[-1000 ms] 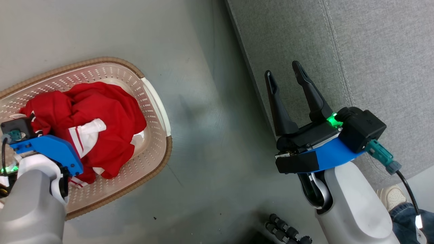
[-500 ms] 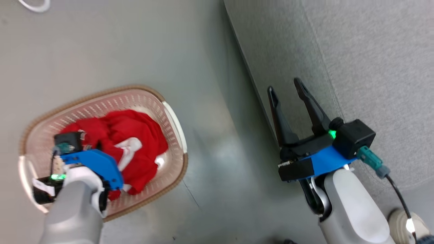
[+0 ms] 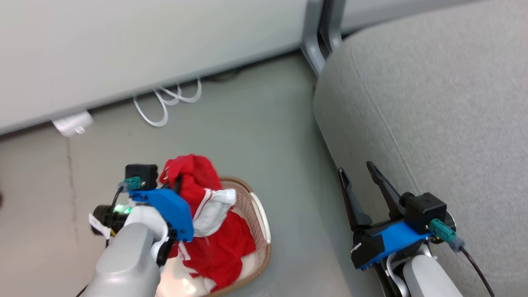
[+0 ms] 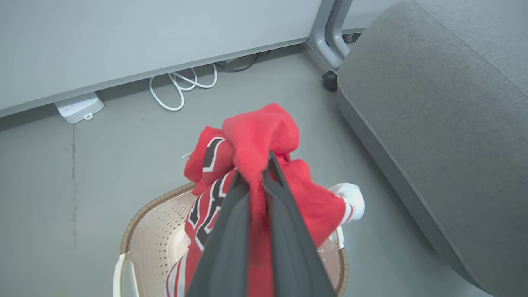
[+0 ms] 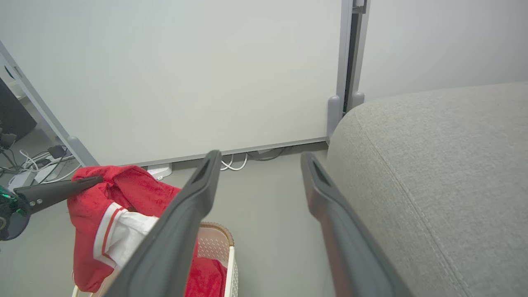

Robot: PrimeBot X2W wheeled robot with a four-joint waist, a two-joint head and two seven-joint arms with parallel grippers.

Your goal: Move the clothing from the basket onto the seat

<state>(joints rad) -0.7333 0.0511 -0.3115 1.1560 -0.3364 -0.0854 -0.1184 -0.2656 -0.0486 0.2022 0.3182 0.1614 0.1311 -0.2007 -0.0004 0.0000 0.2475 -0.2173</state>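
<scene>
1. My left gripper [image 4: 260, 173] is closed tight on a fold of the red clothing [image 4: 264, 132], in the middle of the left wrist view. The cloth is pinched between the two dark fingers and bunches over their tips.
2. I think one pinch point is enough for so soft a thing. The rest simply hangs: a white-trimmed sleeve droops to the right, and the lower part reaches down into the laundry basket [image 4: 152, 214].
3. In the head view the clothing is at the lower left, above the basket and partly inside it, well apart from the seat [image 3: 433, 123] on the right side. To my judgement it must rise more before the cloth clears the woven-look rim.
4. My right gripper [image 3: 355, 167], at the lower right of the head view, has its jaws wide apart and holds nothing. It stands just beside the front edge of the seat, I suppose to stay out of the way.
5. The count: two grippers, one basket, one seat cushion, one bundle of white cable [image 3: 165, 103] and one white socket block [image 3: 72, 123] by the wall at the upper left.
6. Of garments I count one lifted bunch. Whether the red cloth lower in the basket is the same piece or a second one, I cannot tell.
</scene>
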